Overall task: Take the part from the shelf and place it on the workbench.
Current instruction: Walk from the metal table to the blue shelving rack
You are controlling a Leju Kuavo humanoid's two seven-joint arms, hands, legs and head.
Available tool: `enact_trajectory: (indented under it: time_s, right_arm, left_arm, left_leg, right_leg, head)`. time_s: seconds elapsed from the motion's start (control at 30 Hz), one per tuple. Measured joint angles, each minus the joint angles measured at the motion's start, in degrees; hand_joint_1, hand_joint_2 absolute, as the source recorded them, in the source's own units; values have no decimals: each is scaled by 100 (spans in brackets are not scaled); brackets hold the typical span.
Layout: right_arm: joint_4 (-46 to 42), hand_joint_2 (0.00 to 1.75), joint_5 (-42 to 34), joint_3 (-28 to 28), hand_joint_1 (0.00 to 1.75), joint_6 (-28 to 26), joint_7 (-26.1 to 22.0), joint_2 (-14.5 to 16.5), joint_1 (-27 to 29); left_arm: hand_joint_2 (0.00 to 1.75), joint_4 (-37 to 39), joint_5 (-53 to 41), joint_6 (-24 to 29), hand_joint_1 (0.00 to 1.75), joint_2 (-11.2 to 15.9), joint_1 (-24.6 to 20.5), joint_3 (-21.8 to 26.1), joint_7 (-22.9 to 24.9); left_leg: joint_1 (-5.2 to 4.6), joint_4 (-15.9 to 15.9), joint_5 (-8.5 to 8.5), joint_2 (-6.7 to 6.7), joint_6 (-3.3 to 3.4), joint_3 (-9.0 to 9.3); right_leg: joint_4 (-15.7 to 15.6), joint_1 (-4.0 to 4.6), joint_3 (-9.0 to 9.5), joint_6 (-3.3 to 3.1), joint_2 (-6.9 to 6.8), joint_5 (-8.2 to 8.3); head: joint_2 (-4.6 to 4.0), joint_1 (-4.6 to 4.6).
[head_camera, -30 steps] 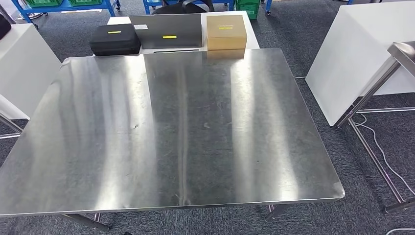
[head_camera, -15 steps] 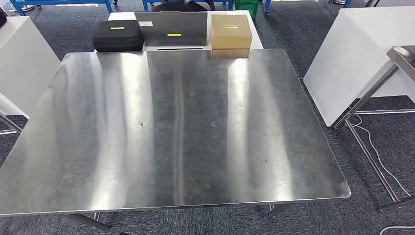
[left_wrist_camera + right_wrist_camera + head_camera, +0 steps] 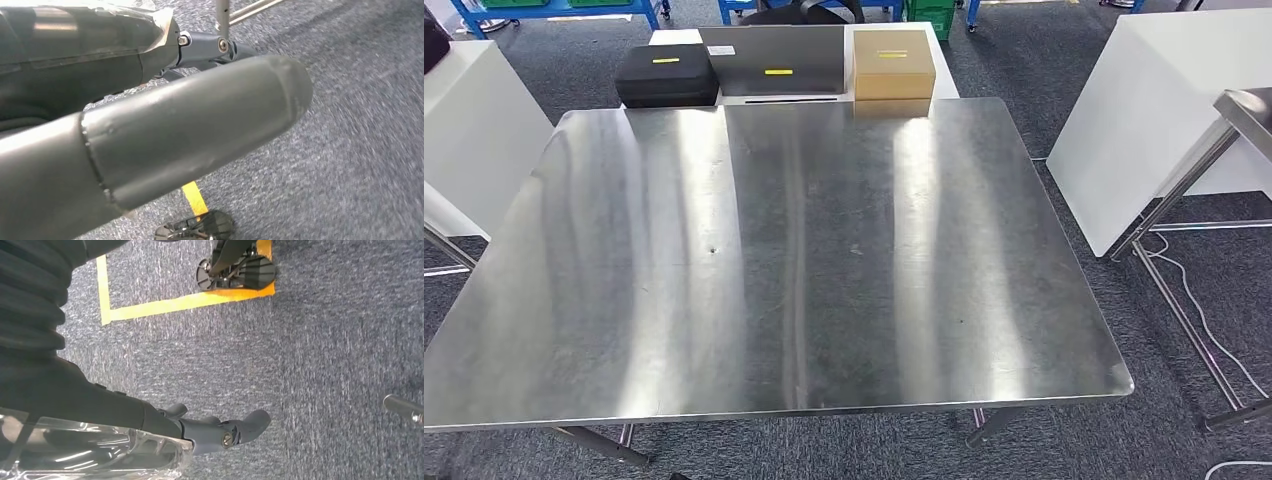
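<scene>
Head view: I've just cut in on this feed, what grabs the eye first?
The big steel workbench takes up most of the view, its top streaked with glare. Beyond its far edge three cases stand in a row: a black case, a grey case and a tan box, each with a yellow label.

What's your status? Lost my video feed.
Left hand, right hand hang over carpet, grip unclear. Part not yet on workbench. Black case, grey case, tan box beyond it.

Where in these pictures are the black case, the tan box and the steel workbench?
black case (image 3: 667, 75), head view, middle of its lid.
tan box (image 3: 892, 64), head view, top face.
steel workbench (image 3: 824, 250), head view, bare middle of its top.
</scene>
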Motion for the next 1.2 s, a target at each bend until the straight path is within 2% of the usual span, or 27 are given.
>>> enact_trajectory:
  time_s: [0.07, 0.1, 0.13, 0.17, 0.2, 0.27, 0.3, 0.33, 0.43, 0.47, 0.5, 0.57, 0.6, 0.63, 0.67, 0.7, 0.77, 0.8, 0.83, 0.9, 0.97, 1.0, 1.07, 1.1, 1.13, 1.17, 1.2]
  right_arm:
    - [0, 175, 8, 0, 0, 5, 5, -3, -7]
    - [0, 175, 12, 0, 0, 14, 10, -4, -7]
    - [0, 175, 15, 0, 0, 24, 17, -5, -7]
    - [0, 175, 17, 0, 0, 36, 27, -4, -7]
    - [0, 175, 20, 0, 0, 45, 34, -1, -8]
    - [-1, 175, 21, 0, 0, 54, 42, 1, -15]
    - [-1, 175, 23, 0, 0, 55, 43, -1, -23]
    - [-1, 175, 25, 0, 0, 56, 43, -4, -31]
    - [-1, 175, 38, 0, 0, 62, 48, -11, -41]
    - [-1, 175, 42, 0, 0, 64, 49, -14, -41]
    - [0, 175, 47, 0, 0, 68, 49, -15, -42]
    - [1, 175, 54, 1, 0, 75, 49, -14, -42]
    - [1, 175, 57, 2, 0, 79, 49, -13, -40]
    - [1, 175, 58, 2, 0, 79, 49, -14, -39]
    - [1, 175, 58, 2, 0, 79, 49, -17, -38]
    - [0, 175, 58, 2, 0, 79, 49, -19, -40]
    - [0, 175, 58, 2, 0, 79, 49, -24, -52]
    - [0, 175, 58, 2, 0, 79, 49, -25, -62]
    - [0, 175, 59, 2, 0, 79, 50, -26, -69]
    - [0, 175, 60, 2, 0, 79, 51, -29, -72]
    - [1, 175, 60, 2, 0, 79, 51, -21, -74]
    - [2, 175, 61, 2, 0, 79, 51, -19, -77]
    - [2, 175, 62, 2, 0, 79, 51, -18, -78]
    - [2, 175, 63, 2, 0, 82, 51, -20, -73]
    - [2, 175, 65, 2, 0, 85, 51, -20, -68]
    - [2, 175, 67, 2, 0, 89, 51, -20, -64]
    - [2, 175, 69, 2, 0, 92, 51, -19, -61]
  left_arm:
    - [0, 0, 8, 9, 0, 0, 3, -3, -5]
    - [0, 0, 13, 12, 0, 1, 7, -3, -5]
    - [0, 0, 19, 14, 0, 2, 13, -3, -6]
    - [0, 0, 22, 14, 0, 3, 18, -3, -7]
    - [0, 0, 27, 14, 0, 4, 20, -3, -7]
    - [0, 0, 38, 15, 0, 6, 11, -3, -9]
    - [0, 0, 45, 17, 0, 6, 4, -3, -11]
    - [0, 0, 54, 19, 0, 6, -1, -3, -12]
    - [0, 0, 78, 27, 0, 2, -7, -3, -17]
    - [0, 0, 81, 28, 0, -3, -10, -3, -21]
    - [0, 0, 87, 30, 0, -5, -14, -3, -25]
    - [0, 0, 102, 31, 0, -5, -16, -2, -32]
    - [0, 0, 109, 31, 0, -4, -15, -1, -33]
    - [0, 0, 112, 32, 0, -6, -13, -1, -36]
    - [0, 0, 112, 31, 0, -9, -11, -1, -37]
    - [0, 0, 112, 31, 0, -12, -10, -2, -39]
    - [0, 0, 113, 31, 0, -16, -9, -1, -43]
    - [0, 0, 114, 31, 0, -16, -9, -1, -45]
    - [0, 0, 114, 31, 0, -16, -10, -1, -46]
    - [0, 0, 117, 30, 0, -19, -8, -2, -49]
    - [0, 0, 120, 31, 0, -17, 1, -3, -51]
    - [0, 0, 121, 31, 0, -17, 6, -3, -54]
    - [0, 0, 122, 32, 0, -20, 12, -4, -60]
    - [0, 0, 125, 33, 0, -21, 15, -5, -62]
    - [0, 0, 127, 34, 0, -21, 20, -5, -63]
    - [0, 0, 132, 35, 0, -21, 25, -5, -63]
    - [0, 0, 135, 36, 0, -21, 29, -5, -64]
  left_leg:
    - [44, 665, -430, 1, -78, -264]
    - [65, 1004, -588, 2, -113, -393]
    - [88, 1217, -650, 3, -143, -462]
    - [111, 1225, -600, 5, -166, -434]
    - [136, 1002, -451, 6, -184, -295]
    - [166, 252, -131, 3, -204, 122]
    - [163, -34, -41, -7, -188, 263]
    - [150, -186, -10, -17, -160, 325]
    - [96, -244, 54, -25, 1, 281]
    - [89, -272, 98, -18, 67, 266]
    - [90, -301, 145, -9, 130, 241]
    - [78, -320, 220, 5, 206, 164]
    - [67, -317, 250, 9, 219, 118]
    - [55, -315, 281, 10, 221, 74]
    - [47, -312, 310, 10, 217, 36]
    - [41, -311, 340, 7, 208, 3]
    - [34, -306, 392, 3, 175, -37]
    - [24, -301, 412, 2, 150, -47]
    - [16, -297, 431, 3, 120, -52]
    - [15, -301, 473, 5, 45, -55]
    - [46, -249, 440, 3, -31, -93]
    - [61, -120, 314, 2, -62, -149]
    - [80, 464, -149, 3, -116, -367]
    - [89, 843, -379, 3, -141, -494]
    - [96, 1144, -524, 3, -163, -580]
    - [103, 1276, -562, 4, -177, -581]
    - [110, 1178, -490, 5, -180, -468]
  right_leg:
    - [6, -5, -32, -52, -10, 39]
    - [14, -3, -52, -52, -13, 49]
    - [26, -4, -71, -50, -16, 56]
    - [41, -9, -85, -45, -16, 59]
    - [59, -18, -94, -41, -15, 60]
    - [102, -18, -113, -14, -12, 58]
    - [121, -6, -129, 18, -10, 61]
    - [131, 9, -150, 61, -8, 71]
    - [118, 22, -213, 207, -5, 122]
    - [182, 19, -259, 226, -4, 73]
    - [357, 15, -348, 218, -4, -50]
    - [1037, 5, -641, 162, -3, -454]
    - [1416, 3, -785, 152, -3, -635]
    - [1669, 5, -862, 162, -3, -742]
    - [1715, 7, -830, 188, -3, -761]
    - [1527, 9, -675, 222, -3, -696]
    - [661, 9, -123, 259, -3, -467]
    - [280, 28, 93, 249, -2, -366]
    - [45, 45, 216, 222, 0, -305]
    - [-28, 90, 218, 143, 4, -238]
    - [-38, 42, 192, 50, -3, -164]
    - [-47, 16, 176, -2, -10, -119]
    - [-46, 5, 120, -67, -28, -46]
    - [-38, 11, 81, -82, -34, -12]
    - [-27, 17, 35, -77, -37, 16]
    - [-10, 21, -12, -68, -38, 41]
    - [12, 21, -53, -55, -37, 55]
  head:
    - [0, -37]
    - [0, -41]
    - [0, -41]
    - [0, -43]
    - [0, -42]
    - [0, -45]
    - [0, -46]
    - [0, -47]
    - [0, -50]
    - [0, -49]
    - [0, -40]
    - [0, -22]
    - [0, -15]
    - [0, -17]
    - [0, -16]
    - [0, -16]
    - [0, -14]
    - [0, -15]
    - [0, -22]
    - [0, -32]
    - [0, -37]
    - [0, -48]
    - [0, -73]
    - [0, -81]
    - [0, -83]
    - [0, -84]
    - [0, -84]
